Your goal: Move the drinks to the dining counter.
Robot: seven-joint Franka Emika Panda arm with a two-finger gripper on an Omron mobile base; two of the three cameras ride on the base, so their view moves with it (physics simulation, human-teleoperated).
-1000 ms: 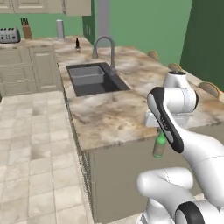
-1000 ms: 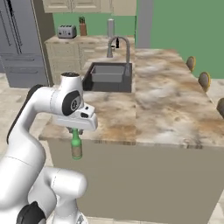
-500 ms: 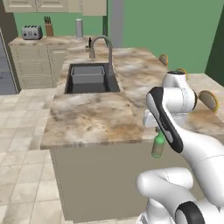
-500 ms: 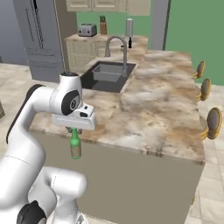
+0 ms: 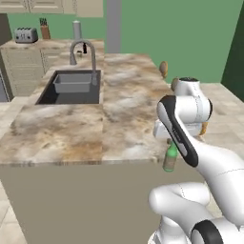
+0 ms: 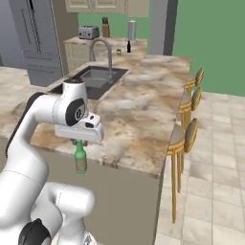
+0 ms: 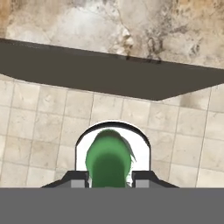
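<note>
My gripper (image 5: 169, 143) is shut on the neck of a slim green glass bottle (image 5: 170, 158), which hangs upright just outside the near edge of the dining counter (image 5: 119, 109). From the right base, the gripper (image 6: 80, 142) and the bottle (image 6: 81, 158) sit in front of the marbled slab's (image 6: 143, 115) edge, the gripper above the level of its top. Looking down from the hand, the bottle's (image 7: 109, 159) green top sits between the fingertips over tiled floor, and the slab (image 7: 131, 26) lies ahead. A small black bottle (image 5: 85, 48) (image 6: 128, 46) stands far back.
A sink (image 5: 71, 88) with a tall faucet (image 5: 88, 52) is set in the slab's left half. Tan stools (image 6: 191, 131) line its right side. A toaster (image 5: 22, 35) and a knife block (image 5: 44, 31) stand on the back counter. A grey fridge (image 6: 33, 38) is at left.
The whole scene has shifted as the base drives around the island's corner toward the stool side. The bottle stays clamped in the gripper, hanging the same way.
</note>
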